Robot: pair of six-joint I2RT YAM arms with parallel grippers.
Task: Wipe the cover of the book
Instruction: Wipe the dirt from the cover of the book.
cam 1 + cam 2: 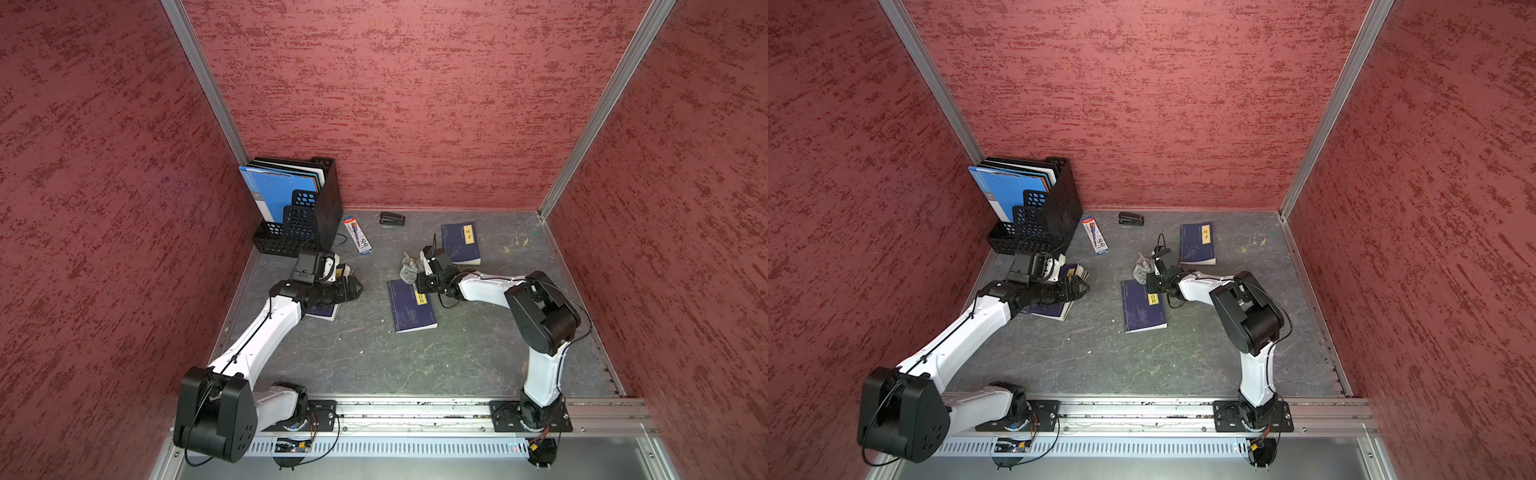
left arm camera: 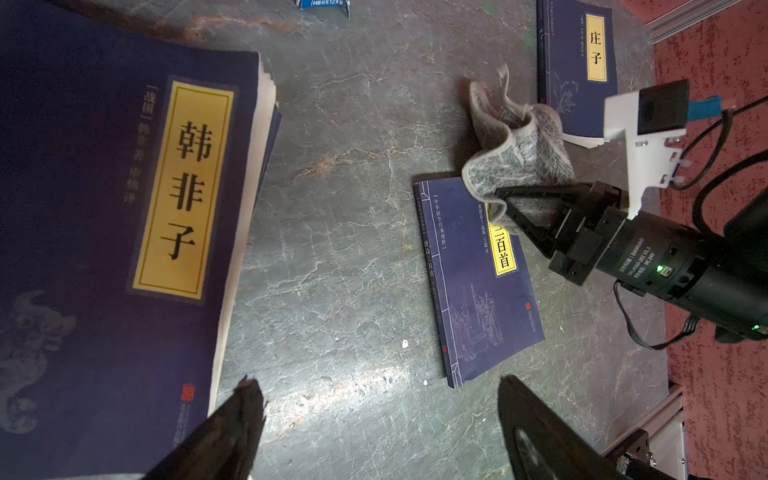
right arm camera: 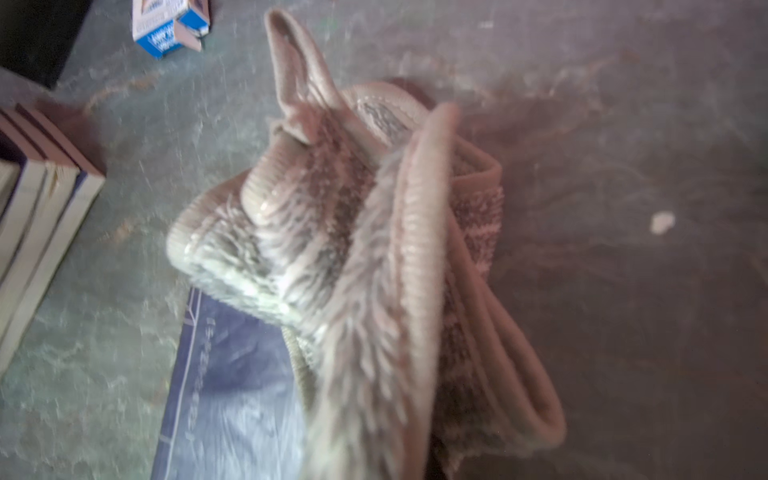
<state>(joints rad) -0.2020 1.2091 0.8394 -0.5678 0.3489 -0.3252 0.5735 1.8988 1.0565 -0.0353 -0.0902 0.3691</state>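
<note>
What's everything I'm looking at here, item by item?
dark blue books with yellow title labels: two singles, centre book and back-right book; plus a stack, left
grey fluffy cloth: one, grey, at the centre book's far end, in the right tool
black mesh file rack: one, black, back-left corner
blue folders: several, blue, in the rack
black stapler: one, black, by the back wall
blue-and-white pencil box: one, beside the rack
grey marbled table: one, under everything
left tool: one, black, open, at the stack's edge
right tool: one, black, shut on the cloth

bunched grey cloth (image 3: pixel 353 257) overlaps a blue book's (image 3: pixel 232 386) corner on the table (image 3: pixel 623 124).
</note>
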